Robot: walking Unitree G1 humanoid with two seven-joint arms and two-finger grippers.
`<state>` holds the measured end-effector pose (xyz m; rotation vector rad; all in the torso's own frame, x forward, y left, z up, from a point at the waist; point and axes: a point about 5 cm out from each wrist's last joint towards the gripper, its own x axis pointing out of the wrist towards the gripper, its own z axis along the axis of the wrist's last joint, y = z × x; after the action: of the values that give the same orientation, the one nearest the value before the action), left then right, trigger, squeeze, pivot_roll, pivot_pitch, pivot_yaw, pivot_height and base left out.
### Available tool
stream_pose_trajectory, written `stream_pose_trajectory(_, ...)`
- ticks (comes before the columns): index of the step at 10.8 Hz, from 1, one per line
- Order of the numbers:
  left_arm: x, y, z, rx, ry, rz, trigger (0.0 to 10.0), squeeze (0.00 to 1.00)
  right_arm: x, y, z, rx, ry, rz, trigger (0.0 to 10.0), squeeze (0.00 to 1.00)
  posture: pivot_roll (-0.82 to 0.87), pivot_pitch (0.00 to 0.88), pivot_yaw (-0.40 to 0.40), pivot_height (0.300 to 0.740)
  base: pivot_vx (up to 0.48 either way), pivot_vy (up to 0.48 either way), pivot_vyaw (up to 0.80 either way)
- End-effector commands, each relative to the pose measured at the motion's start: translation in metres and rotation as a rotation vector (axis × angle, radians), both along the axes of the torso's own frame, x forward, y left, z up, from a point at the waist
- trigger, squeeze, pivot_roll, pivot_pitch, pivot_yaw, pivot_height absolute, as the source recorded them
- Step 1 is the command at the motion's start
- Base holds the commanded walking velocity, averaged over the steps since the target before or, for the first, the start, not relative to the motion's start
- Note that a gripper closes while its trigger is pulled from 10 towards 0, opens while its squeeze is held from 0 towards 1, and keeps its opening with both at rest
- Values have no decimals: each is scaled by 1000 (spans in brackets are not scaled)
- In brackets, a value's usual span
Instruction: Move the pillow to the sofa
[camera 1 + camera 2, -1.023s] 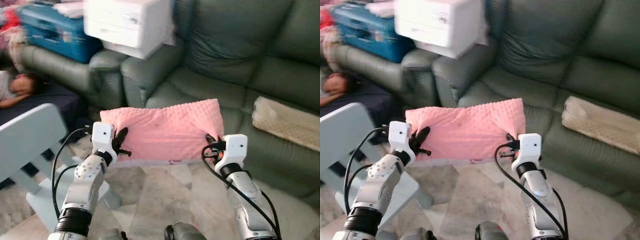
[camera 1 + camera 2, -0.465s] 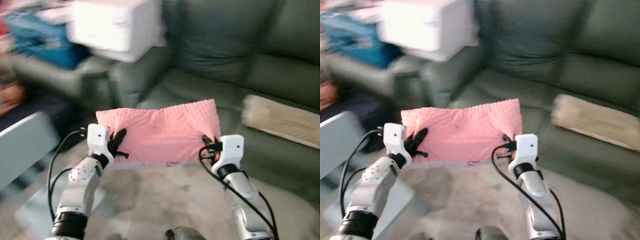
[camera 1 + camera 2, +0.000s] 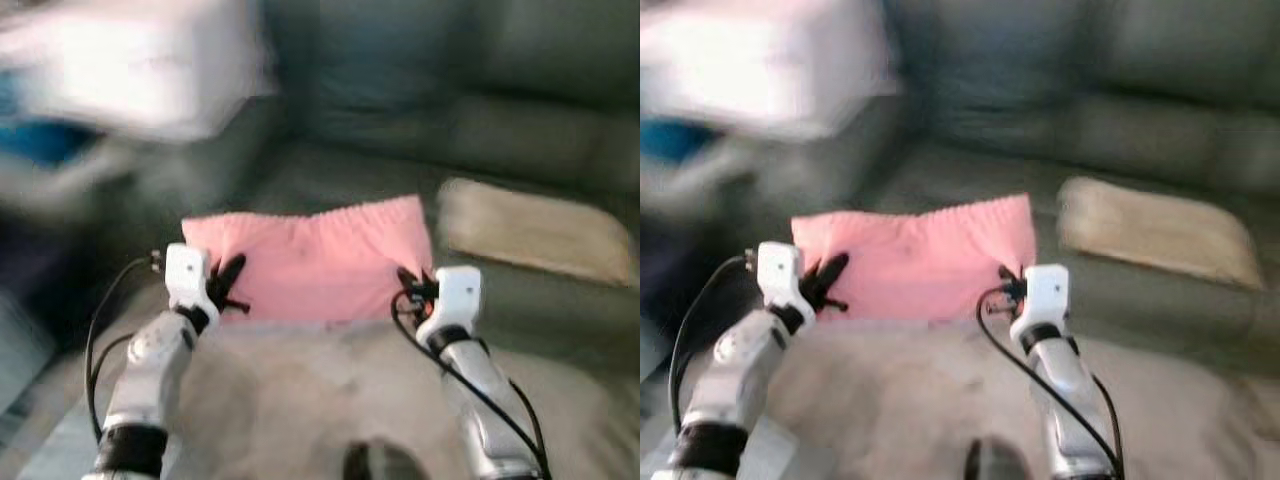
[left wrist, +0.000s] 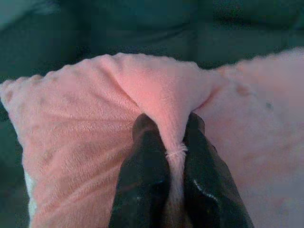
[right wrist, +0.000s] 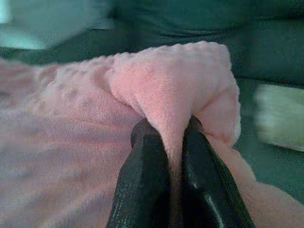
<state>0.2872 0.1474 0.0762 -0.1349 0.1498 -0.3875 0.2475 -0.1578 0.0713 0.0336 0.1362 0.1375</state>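
Note:
A pink dimpled pillow (image 3: 310, 262) hangs stretched between my two arms, in front of the dark green sofa (image 3: 520, 130). My left gripper (image 3: 228, 283) is shut on the pillow's left edge; in the left wrist view its fingers (image 4: 145, 161) pinch a fold of pink fabric (image 4: 161, 95). At the right edge my right gripper (image 3: 408, 284) is shut on the pillow too, with the same pinch around a pink fold (image 5: 166, 90) between its fingers (image 5: 142, 161) in the right wrist view. The eye views are blurred by motion.
A beige cushion (image 3: 535, 230) lies on the sofa seat to the right. A white box (image 3: 130, 65) sits on the sofa arm at upper left, with something blue (image 3: 40, 140) beside it. Pale floor (image 3: 320, 400) lies below the pillow.
The whole picture has slid left and blurred, so the camera has turned right. The grey chair at left has partly left the view, and the person has left it. Both grippers keep their hold on the pillow.

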Motion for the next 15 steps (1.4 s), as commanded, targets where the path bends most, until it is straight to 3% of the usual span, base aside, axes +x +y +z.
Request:
stream_pose_trajectory(1, -4, -1, 1, 6, -9, -19, 10000, 0, 4, 1, 6, 2, -29, -1, 10000, 0, -93, 50, -10, 740, 480, 0, 0)
stream_pose_trajectory(8, -1, -3, 0, 1, 8, -19, 10000, 0, 6, 2, 7, 2, -33, -4, 10000, 0, -95, 45, -7, 740, 448, 0, 0)
stream_pose_trajectory(15, -1, -3, -1, 4, 12, -15, 10000, 0, 6, 3, 6, 3, -31, -3, 10000, 0, -94, 50, -5, 740, 46, 442, -641)
